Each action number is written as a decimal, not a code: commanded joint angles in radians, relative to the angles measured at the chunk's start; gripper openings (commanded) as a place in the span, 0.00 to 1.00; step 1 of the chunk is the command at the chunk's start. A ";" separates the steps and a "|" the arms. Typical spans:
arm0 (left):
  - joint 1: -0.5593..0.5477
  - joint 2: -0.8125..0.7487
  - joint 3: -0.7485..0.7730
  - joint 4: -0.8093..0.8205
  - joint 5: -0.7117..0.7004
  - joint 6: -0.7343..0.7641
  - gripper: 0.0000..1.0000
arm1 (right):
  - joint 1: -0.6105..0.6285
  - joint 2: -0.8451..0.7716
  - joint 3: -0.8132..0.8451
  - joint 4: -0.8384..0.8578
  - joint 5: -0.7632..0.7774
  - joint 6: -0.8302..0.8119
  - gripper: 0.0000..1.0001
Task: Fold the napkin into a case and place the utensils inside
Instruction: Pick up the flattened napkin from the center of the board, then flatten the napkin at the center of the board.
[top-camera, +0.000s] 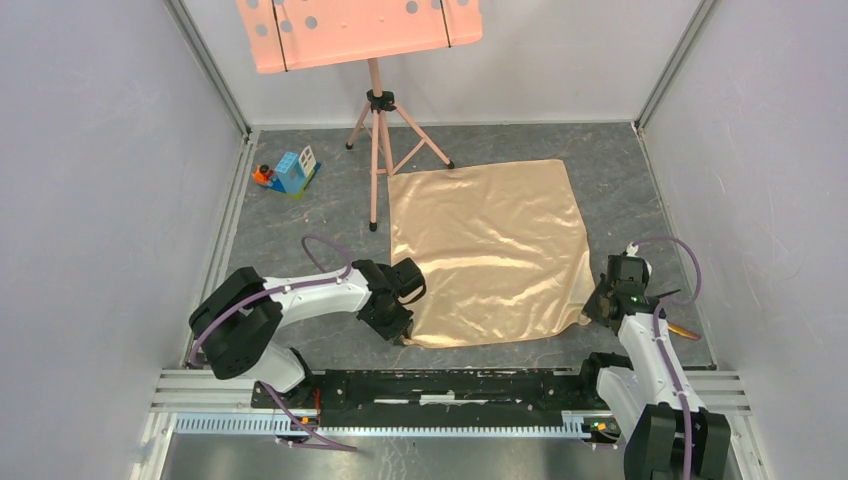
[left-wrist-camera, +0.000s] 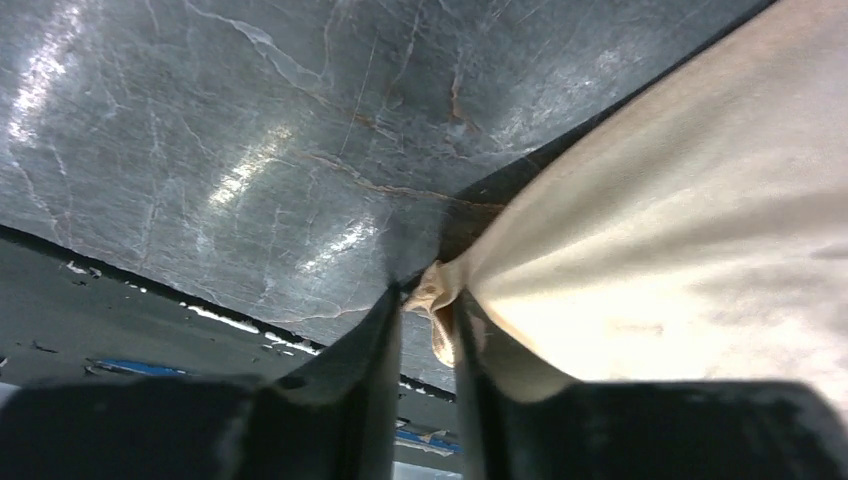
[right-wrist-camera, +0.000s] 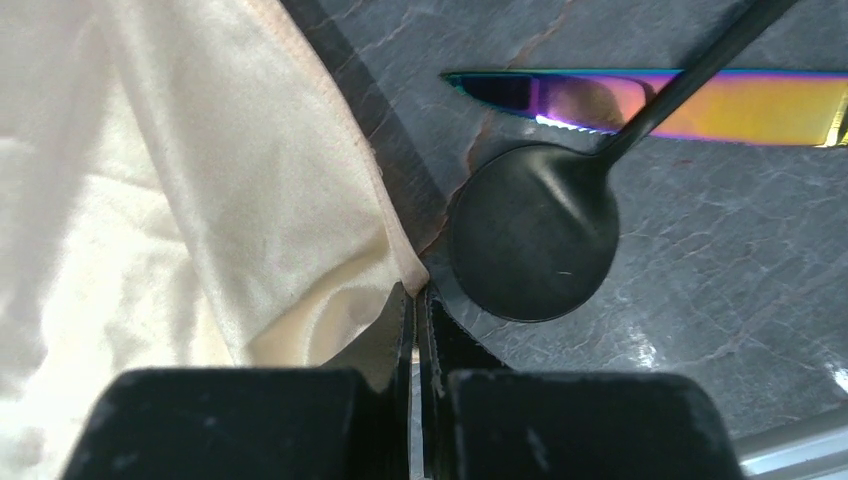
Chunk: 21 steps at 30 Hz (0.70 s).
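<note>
napkin (top-camera: 485, 250) on table (top-camera: 300, 235) | utensils (right-wrist-camera: 530, 240) just right | toy (top-camera: 290, 172), apparently blocks, far-left

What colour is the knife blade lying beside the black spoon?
The knife blade is iridescent: purple-blue shading to orange-gold, clearest in the right wrist view.

Left hand (top-camera: 405, 337) and right hand (top-camera: 589, 318) each pinch the napkin (top-camera: 490, 250) (wrists low).

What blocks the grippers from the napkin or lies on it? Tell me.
Nothing visible. The left gripper and right gripper each pinch a near corner of the napkin, whose top is bare. The spoon and knife lie off the cloth beside the right gripper; the stand leg stands off its far-left edge.
</note>
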 joint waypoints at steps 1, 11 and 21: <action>0.018 0.071 -0.121 0.077 -0.155 -0.005 0.18 | 0.005 -0.042 -0.035 0.000 -0.104 -0.055 0.00; 0.092 -0.436 0.018 0.094 -0.299 0.515 0.02 | 0.009 -0.282 0.167 0.000 -0.482 -0.186 0.00; 0.092 -0.893 0.360 0.393 -0.035 1.000 0.02 | 0.015 -0.558 0.713 0.003 -0.565 -0.166 0.00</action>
